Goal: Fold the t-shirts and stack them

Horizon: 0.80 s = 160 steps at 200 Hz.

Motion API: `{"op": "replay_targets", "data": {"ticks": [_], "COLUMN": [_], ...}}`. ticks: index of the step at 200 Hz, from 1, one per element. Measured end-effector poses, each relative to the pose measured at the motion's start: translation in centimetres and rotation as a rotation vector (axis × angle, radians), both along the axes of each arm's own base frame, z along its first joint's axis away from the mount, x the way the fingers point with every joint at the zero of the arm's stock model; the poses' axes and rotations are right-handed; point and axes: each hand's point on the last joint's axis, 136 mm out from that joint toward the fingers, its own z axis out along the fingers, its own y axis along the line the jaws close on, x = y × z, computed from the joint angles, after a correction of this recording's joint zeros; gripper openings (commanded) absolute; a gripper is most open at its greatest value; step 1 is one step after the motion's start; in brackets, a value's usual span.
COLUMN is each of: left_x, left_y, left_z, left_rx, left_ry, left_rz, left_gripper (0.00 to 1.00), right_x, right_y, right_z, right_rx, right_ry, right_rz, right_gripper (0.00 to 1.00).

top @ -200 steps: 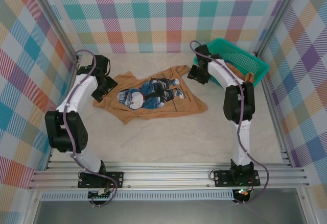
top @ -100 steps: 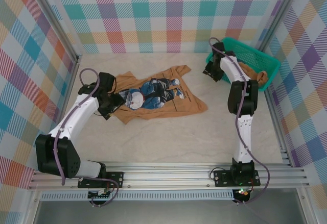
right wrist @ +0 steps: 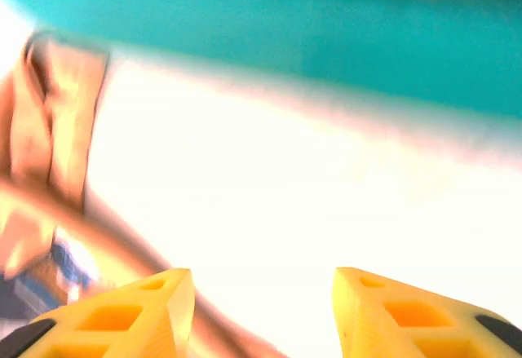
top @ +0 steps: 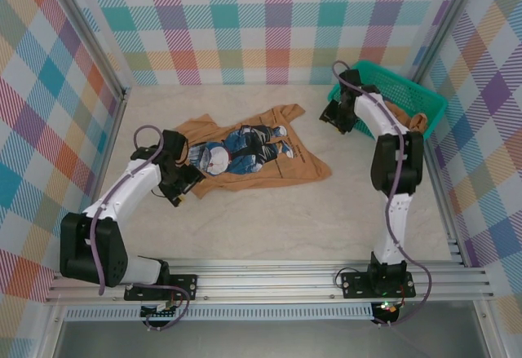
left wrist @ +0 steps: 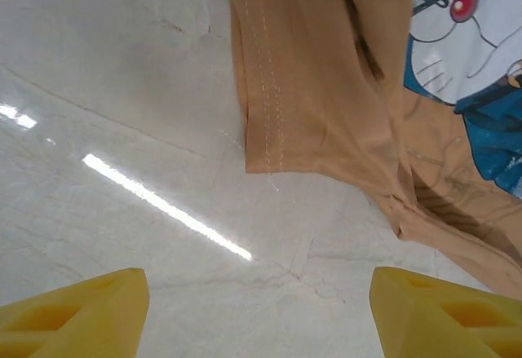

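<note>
At the middle of the pale marbled table (top: 285, 227) lies a tan-brown cotton short-sleeved t-shirt (top: 245, 158) with a large blue and white cartoon figure across its chest. It is spread print-up but rumpled, its edges turned under so that the full outline is hard to read; in the left wrist view the frame's top and right edges cut it off, leaving a stitched hem and part of the cartoon face. A second tan-brown shirt (top: 405, 120) sits bunched in the teal plastic mesh basket (top: 383, 74) at the far right corner, mostly hidden by the basket wall and the right arm. The left gripper (top: 178, 185) hovers just beside the printed t-shirt's near left edge, its yellow fingers (left wrist: 81, 309) spread wide over bare table, holding nothing. The right gripper (top: 333, 115) hangs by the basket's left end, jaws parted and empty; its wrist view is smeared with blur, so the cloth at the left edge there cannot be made out clearly.
</note>
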Motion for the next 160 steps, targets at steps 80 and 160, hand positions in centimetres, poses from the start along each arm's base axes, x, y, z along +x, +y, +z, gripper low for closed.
{"op": "replay_targets", "data": {"ticks": [80,160], "left_x": [3.6,3.7], "left_y": [1.0,-1.0], "left_z": [-5.7,-6.4], "left_rx": [-0.028,0.005], "left_ry": [0.043,0.04], "left_rz": [0.077,0.054], "left_gripper": [0.43,0.0], "right_x": [-10.7,-12.0], "right_y": [2.2,0.7], "right_z": [-2.6,-6.7], "right_rx": [0.091,-0.007], "right_ry": [0.097,0.19], "right_rz": [0.05,0.033], "right_gripper": [0.43,0.35]}}
